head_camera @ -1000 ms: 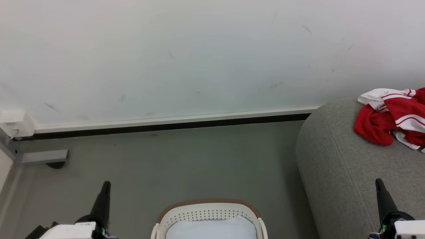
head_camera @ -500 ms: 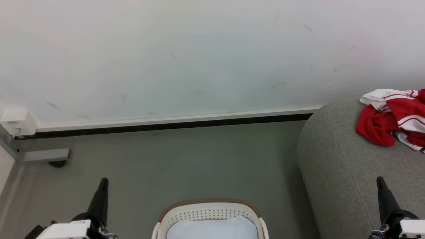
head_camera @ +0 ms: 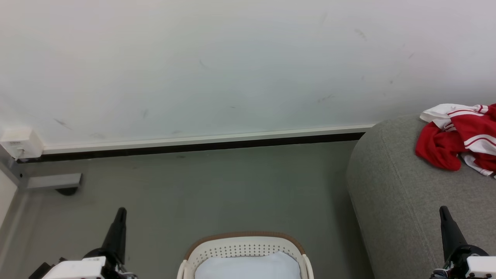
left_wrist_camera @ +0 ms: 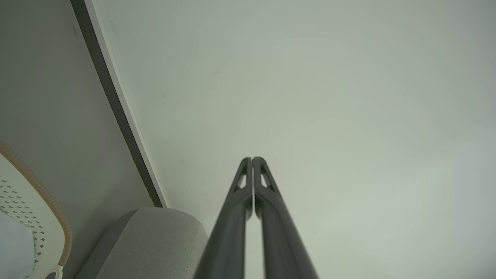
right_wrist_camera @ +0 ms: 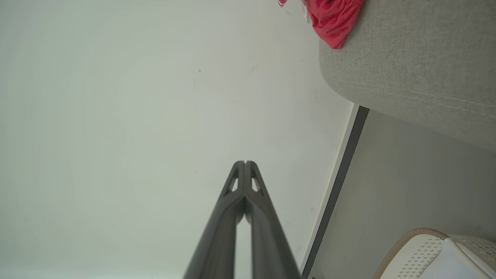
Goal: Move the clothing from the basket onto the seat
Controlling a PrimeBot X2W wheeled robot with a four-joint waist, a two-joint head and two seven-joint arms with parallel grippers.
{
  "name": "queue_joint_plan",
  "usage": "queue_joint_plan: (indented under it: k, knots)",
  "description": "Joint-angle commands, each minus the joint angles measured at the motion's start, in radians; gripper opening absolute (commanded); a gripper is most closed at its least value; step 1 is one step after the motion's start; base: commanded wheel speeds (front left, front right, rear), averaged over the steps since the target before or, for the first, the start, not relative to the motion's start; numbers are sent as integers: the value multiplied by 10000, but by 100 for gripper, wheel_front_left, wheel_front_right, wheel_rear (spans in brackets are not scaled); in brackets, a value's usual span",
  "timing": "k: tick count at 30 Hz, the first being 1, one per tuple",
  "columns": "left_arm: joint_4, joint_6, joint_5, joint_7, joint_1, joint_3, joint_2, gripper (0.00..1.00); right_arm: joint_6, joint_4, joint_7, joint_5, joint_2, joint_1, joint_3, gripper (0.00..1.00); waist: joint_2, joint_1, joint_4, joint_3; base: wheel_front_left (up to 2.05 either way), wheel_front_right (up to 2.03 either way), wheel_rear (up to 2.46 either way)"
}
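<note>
The red and white clothing (head_camera: 461, 139) lies crumpled on the grey seat (head_camera: 403, 201) at the right edge of the head view; a corner of the clothing (right_wrist_camera: 333, 19) hangs over the seat (right_wrist_camera: 418, 58) in the right wrist view. The cream basket (head_camera: 244, 248) with its brown rim stands on the floor at the bottom centre, holding a pale white-blue cloth (head_camera: 248, 267). My left gripper (head_camera: 121, 211) is shut and empty, left of the basket. My right gripper (head_camera: 443, 209) is shut and empty, above the seat's front part. Both point at the wall, left gripper (left_wrist_camera: 252, 159), right gripper (right_wrist_camera: 245, 162).
A white wall with a dark baseboard (head_camera: 193, 147) runs across the back. A white box (head_camera: 19, 143) and a grey bracket (head_camera: 52, 181) sit at the far left by the floor. Grey floor (head_camera: 217, 193) lies between wall, basket and seat.
The head view has shifted slightly, so everything sits a little further right. My left gripper has stayed in place. The clothing lies as before.
</note>
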Motion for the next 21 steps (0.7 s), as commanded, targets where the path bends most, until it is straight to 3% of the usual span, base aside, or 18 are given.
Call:
queue_joint_plan:
  k: [1,21]
  knots:
    - [-22,-51,-133,40,-96,26,65,0,-21,-56,35,6,-73,-123,-37,0,0,0,-1,0,0,0,0]
    - [-24,-52,-135,39,-96,24,66,0,-21,-56,34,6,-73,-122,-38,0,0,0,-1,0,0,0,0]
